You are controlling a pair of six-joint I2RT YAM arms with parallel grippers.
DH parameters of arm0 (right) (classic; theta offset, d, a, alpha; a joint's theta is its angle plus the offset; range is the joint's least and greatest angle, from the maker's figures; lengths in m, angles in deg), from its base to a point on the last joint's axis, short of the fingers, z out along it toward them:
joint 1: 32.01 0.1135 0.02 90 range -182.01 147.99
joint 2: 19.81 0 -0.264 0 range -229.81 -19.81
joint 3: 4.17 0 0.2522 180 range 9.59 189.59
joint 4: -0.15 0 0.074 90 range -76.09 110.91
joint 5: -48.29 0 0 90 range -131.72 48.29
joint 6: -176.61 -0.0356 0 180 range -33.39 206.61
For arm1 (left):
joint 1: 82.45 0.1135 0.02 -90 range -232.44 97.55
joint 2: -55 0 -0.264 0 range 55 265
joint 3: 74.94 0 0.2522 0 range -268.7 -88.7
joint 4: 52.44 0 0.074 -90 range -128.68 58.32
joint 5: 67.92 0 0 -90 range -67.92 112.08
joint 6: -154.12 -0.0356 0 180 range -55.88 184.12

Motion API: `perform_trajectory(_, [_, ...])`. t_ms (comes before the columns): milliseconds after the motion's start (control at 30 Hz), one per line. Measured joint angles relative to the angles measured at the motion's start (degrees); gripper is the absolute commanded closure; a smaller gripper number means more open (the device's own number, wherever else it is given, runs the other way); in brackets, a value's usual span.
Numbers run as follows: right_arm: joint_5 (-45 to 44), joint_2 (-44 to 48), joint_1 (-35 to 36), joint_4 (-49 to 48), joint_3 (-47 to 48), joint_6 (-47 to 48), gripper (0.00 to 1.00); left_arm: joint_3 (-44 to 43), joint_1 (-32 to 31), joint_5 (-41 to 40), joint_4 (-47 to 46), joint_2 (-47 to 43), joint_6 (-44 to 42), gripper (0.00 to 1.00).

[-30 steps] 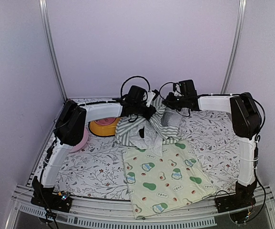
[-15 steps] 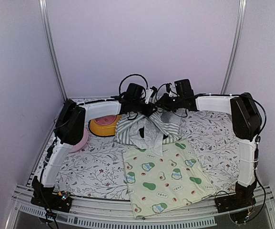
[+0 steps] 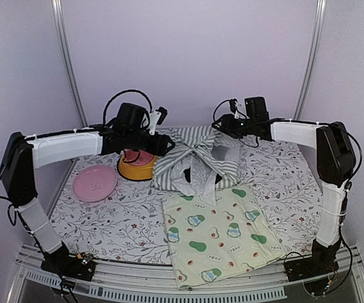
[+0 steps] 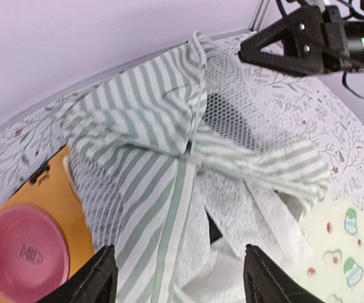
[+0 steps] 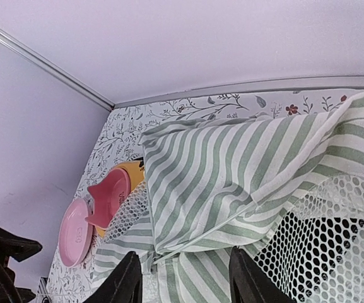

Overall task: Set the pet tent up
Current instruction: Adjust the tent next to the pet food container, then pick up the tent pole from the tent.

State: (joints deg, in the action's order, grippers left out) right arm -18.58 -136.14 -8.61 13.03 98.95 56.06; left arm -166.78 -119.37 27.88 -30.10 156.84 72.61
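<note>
Pet tent (image 3: 197,158): slumped, not yet standing, mid-rear worktop (image 3: 106,221), front edge on avocado mat (image 3: 219,233); left pincer (image 4: 178,255) and right pincer (image 5: 185,255) flank it, both spread and empty, seemingly poised for fresh holds.

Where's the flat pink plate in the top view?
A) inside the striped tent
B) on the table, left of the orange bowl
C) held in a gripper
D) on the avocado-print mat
B: the pink plate lies flat on the floral table, just left of the orange bowl and a little nearer the arm bases, with nothing gripping it.
</note>
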Motion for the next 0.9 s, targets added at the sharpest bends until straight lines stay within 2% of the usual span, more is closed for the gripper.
perform_trajectory(100, [1.2,-1.1,-0.3,0.1,1.1,1.8,0.48,9.3,0.1,-2.3,1.5,-7.8,2.2,0.33])
perform_trajectory(233, [1.0,-3.0,-0.4,0.4,1.4,3.9,0.45,20.4,-0.4,-5.5,6.3,-13.3,6.4,0.31])
perform_trajectory(367, [-0.5,-3.1,-0.4,0.0,-0.5,5.5,0.44,26.6,-1.4,-8.6,11.3,-17.0,10.1,0.3])
perform_trajectory(600, [-2.6,-4.1,-0.4,-4.9,-2.1,8.5,0.44,28.3,-1.9,-12.6,13.2,-18.4,12.5,0.31])
perform_trajectory(900, [-4.9,-8.0,-0.4,-10.1,-2.1,10.8,0.48,27.1,-1.9,-12.8,12.9,-11.4,9.0,0.37])
